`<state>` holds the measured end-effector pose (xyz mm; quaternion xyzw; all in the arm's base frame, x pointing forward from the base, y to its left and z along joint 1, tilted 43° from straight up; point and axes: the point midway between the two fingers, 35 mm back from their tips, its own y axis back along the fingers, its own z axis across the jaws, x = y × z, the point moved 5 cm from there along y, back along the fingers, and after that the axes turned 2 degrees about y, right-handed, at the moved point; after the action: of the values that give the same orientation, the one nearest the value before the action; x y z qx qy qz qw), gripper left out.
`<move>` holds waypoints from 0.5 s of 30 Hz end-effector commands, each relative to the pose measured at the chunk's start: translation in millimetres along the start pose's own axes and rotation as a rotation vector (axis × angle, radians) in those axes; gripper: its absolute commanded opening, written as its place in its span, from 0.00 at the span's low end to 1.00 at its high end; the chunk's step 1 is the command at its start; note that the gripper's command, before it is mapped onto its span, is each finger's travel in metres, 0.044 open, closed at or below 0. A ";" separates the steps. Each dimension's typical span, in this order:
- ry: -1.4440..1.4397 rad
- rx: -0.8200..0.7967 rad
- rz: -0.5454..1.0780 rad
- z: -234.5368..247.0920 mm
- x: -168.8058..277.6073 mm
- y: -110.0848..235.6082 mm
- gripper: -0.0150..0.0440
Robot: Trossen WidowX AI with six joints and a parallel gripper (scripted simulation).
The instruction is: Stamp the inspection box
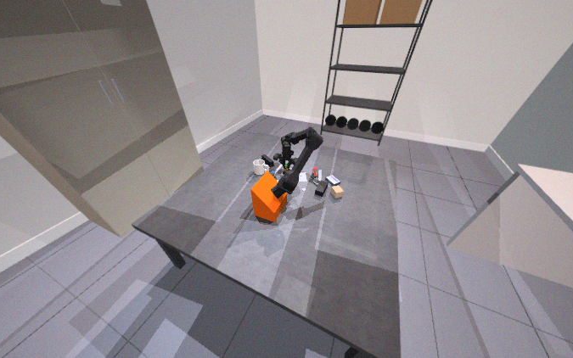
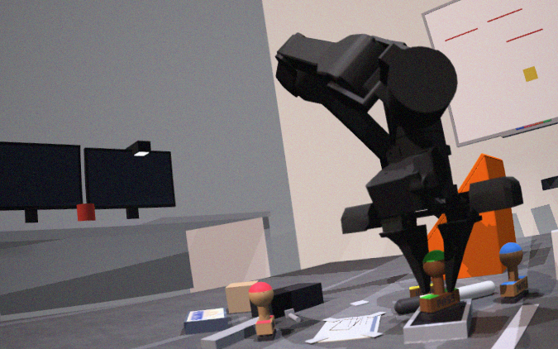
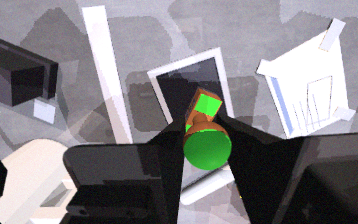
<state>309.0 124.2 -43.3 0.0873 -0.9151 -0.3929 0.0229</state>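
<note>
My gripper [image 2: 436, 286] [image 3: 200, 119] [image 1: 284, 167] is shut on the neck of the PASS stamp [image 2: 433, 260] [image 3: 206, 145], a brown stamp with a green knob and a green label. It holds the stamp upright, with the base right at the dark ink pad [image 3: 185, 82] in its white tray [image 2: 436, 335]; I cannot tell if they touch. The card [image 2: 350, 327] [image 3: 305, 95], white paper taped at its corners with a drawn box, lies just beside the pad.
A red-topped stamp [image 2: 261, 312] and a blue-topped stamp [image 2: 512, 271] stand on the bench. An orange block [image 2: 488, 225] [image 1: 268, 198] rises behind the arm. A black box [image 2: 291, 297] [image 3: 15, 70], a cardboard cube [image 2: 238, 296], a white strip [image 3: 107, 75] and a white mug [image 1: 259, 166] lie around.
</note>
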 end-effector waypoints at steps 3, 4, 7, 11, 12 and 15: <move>-0.001 0.002 0.001 -0.8 -0.8 0.0 0.25; -0.001 0.002 0.001 -0.8 -0.8 0.5 0.25; -0.001 0.002 0.001 -0.8 -0.8 2.0 0.25; -0.001 0.002 0.001 -0.8 -0.8 3.9 0.25; -0.001 0.002 0.001 -0.8 -0.8 4.4 0.25; -0.001 0.002 0.001 -0.8 -0.8 5.8 0.25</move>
<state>309.2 126.5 -39.7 0.0878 -0.9156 -0.3915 0.0245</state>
